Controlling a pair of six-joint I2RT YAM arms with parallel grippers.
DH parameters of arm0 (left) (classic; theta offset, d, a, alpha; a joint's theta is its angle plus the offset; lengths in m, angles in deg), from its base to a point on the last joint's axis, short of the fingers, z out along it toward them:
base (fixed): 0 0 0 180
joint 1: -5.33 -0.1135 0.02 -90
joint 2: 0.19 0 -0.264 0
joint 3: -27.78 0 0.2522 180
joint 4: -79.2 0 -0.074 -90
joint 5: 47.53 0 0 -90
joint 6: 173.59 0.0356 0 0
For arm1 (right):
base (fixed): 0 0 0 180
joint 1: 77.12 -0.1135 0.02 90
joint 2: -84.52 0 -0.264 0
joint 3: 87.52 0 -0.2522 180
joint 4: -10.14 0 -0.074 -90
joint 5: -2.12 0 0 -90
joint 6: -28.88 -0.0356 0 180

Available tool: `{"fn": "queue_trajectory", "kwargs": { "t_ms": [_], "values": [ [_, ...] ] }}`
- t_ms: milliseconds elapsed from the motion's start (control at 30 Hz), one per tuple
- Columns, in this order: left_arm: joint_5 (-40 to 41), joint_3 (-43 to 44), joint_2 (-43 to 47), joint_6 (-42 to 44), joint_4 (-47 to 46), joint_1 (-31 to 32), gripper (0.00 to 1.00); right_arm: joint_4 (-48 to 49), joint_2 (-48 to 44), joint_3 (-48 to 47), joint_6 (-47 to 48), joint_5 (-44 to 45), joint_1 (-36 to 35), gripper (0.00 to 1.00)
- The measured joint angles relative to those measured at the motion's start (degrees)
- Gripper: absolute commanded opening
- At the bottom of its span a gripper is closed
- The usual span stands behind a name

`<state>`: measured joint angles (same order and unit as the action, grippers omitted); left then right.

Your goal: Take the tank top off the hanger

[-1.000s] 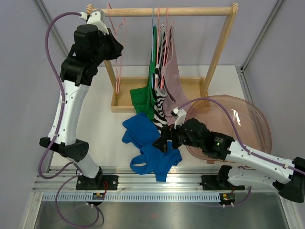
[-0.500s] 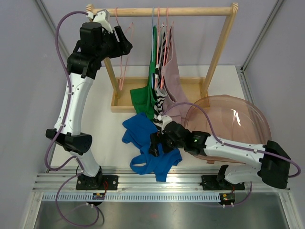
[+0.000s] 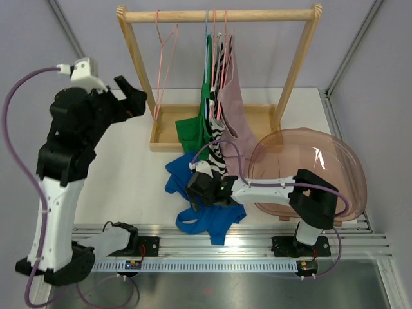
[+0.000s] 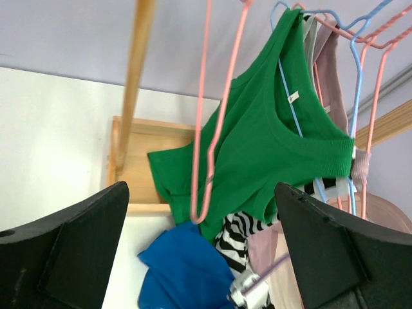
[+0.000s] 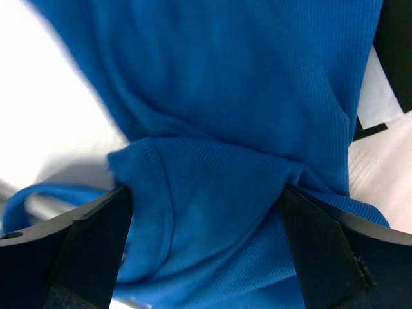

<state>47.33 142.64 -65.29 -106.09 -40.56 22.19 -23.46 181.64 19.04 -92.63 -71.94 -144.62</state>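
Our right pincer (image 3: pixel 197 192) is spread wide, low over the blue tank top (image 3: pixel 217 220), which lies crumpled on the worktop (image 3: pixel 129 180), off any hanger. Farther back we see our left pincer (image 3: pixel 131 102) also gaping, raised and facing the empty pink hanger (image 3: pixel 164 61) on the wooden rail (image 3: pixel 257 14).

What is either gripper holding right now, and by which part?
Nothing. The left gripper is open in the air; the right gripper is open, straddling the blue tank top without pinching it.
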Motion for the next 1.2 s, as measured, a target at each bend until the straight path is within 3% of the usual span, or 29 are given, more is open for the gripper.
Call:
{"fn": "queue_trajectory", "kwargs": {
  "t_ms": [67,133,167,200,267,367,467,633,867,1200],
  "values": [
    [1.9,-3.6,5.5,0.0,0.0,0.0,0.99,-1.2,3.9,-1.7,-0.4,2.0,-0.3,0.97],
    [3.6,-6.1,9.6,0.0,0.4,0.0,0.99,-1.7,7.1,-2.9,-0.4,4.0,-0.9,0.82],
    [4.5,-7.3,11.4,0.0,0.5,0.0,0.99,-1.9,7.4,-3.6,-0.3,4.6,-1.4,0.52],
    [5.2,-8.6,13.0,0.0,0.5,0.0,0.99,-1.9,7.6,-3.9,0.0,5.0,-1.8,0.44],
    [6.6,-11.0,15.6,0.2,1.0,0.0,0.99,-1.9,7.9,-4.0,-0.3,6.2,-2.7,0.36],
    [7.9,-14.4,18.2,0.7,2.0,0.0,0.99,-2.6,7.8,-4.2,-0.5,7.7,-4.0,0.34],
    [8.4,-17.5,19.6,1.3,2.9,0.0,0.99,-3.9,7.3,-4.5,-0.4,8.7,-4.8,0.02],
    [8.6,-22.4,21.0,2.2,3.8,0.0,0.99,-7.0,1.7,-4.5,0.0,9.7,-4.9,0.00],
    [9.3,-25.8,23.5,3.3,4.8,0.0,0.99,-11.0,-14.1,-5.4,1.1,12.0,-4.9,0.00],
    [9.2,-25.9,25.4,3.6,5.1,0.0,0.99,-26.8,-29.9,-13.2,1.9,24.7,-5.0,0.00]
  ]
}}
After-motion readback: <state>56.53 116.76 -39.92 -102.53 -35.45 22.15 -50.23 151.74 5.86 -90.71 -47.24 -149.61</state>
